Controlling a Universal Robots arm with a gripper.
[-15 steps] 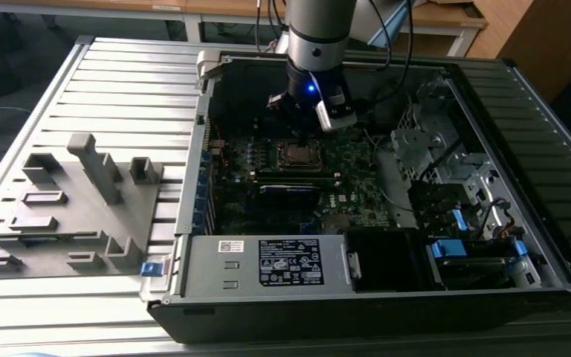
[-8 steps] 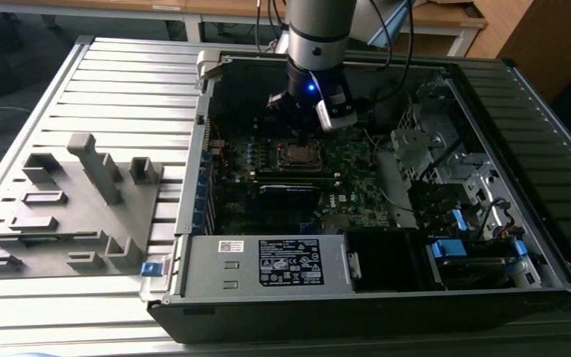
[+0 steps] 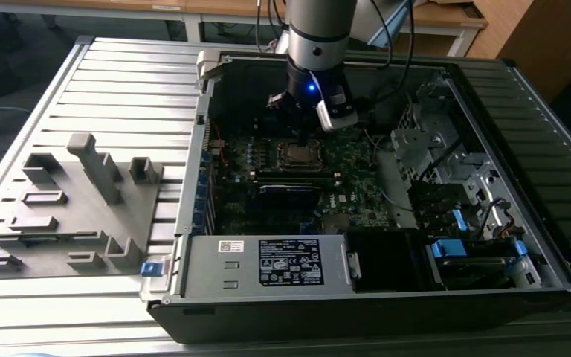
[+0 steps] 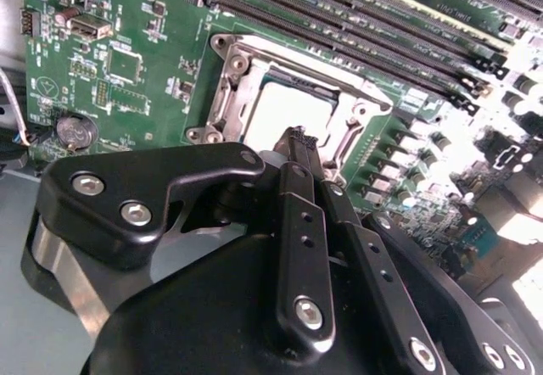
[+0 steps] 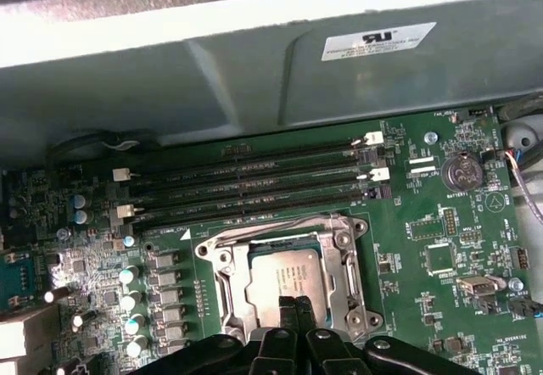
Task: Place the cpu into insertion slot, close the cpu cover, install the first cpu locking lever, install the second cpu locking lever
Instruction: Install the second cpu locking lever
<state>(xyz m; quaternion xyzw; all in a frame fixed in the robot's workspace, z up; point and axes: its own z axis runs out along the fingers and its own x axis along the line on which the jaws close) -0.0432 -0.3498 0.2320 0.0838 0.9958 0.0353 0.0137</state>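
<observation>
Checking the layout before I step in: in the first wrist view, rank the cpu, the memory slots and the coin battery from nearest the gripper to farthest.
1. cpu: directly at the gripper tips, in its socket.
2. memory slots: beyond the socket, toward the case wall.
3. coin battery: farthest, off at the board's corner.

An open computer case (image 3: 523,186) lies on a slatted metal table (image 3: 117,82), filling the centre and right of the exterior view. Along the case's lower edge sits a power supply (image 3: 265,262) with a black label. A green motherboard (image 3: 350,160) covers the case floor at centre. At lower left of that view a grey fixture (image 3: 72,216) with upright blocks rests on the table. In the first wrist view, long black memory slots (image 5: 246,176) cross the middle, and a coin battery (image 5: 462,171) sits at right. A wooden desk (image 3: 415,15) runs along the top.
</observation>
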